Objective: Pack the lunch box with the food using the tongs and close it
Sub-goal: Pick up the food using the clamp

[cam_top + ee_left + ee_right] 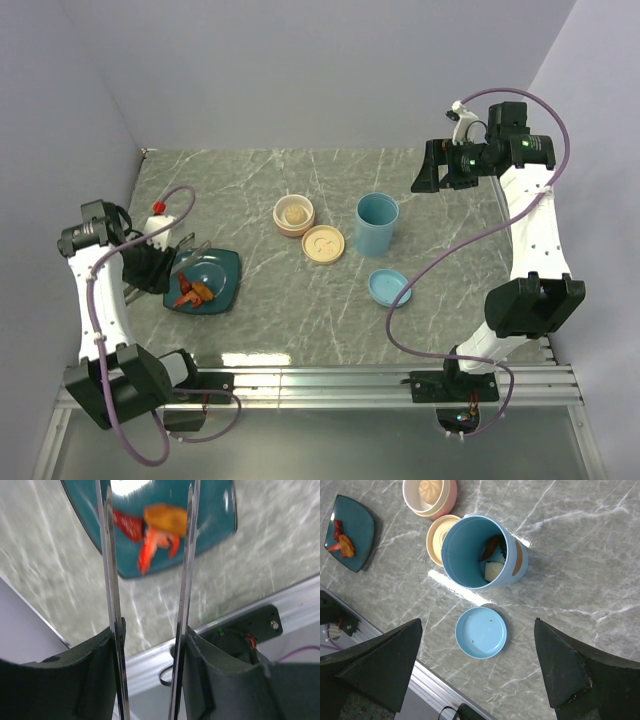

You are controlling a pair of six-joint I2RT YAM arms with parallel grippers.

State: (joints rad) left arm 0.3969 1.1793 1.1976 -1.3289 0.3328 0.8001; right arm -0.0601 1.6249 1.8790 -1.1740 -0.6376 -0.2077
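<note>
The left pincer (149, 635) is clamped on the tongs (111, 555), whose two thin arms run straight out from it, and the red-orange shrimp-like pieces (155, 535) lie dead ahead on the dark teal plate (215, 510), framed between those arms (whose tips are cut off at the top of the wrist view). The right pincer (477, 621) hangs with its jaws wide apart above the blue lunch box (517, 570), well away across the worktop (300, 320), so the left arm is plainly the nearer.

Ahead of the black left gripper (150, 636), silvery tongs (184, 580) are gleaming over red-orange food (160, 524) on a teal plate (215, 510), against a grey, white-veined table (50, 580).
</note>
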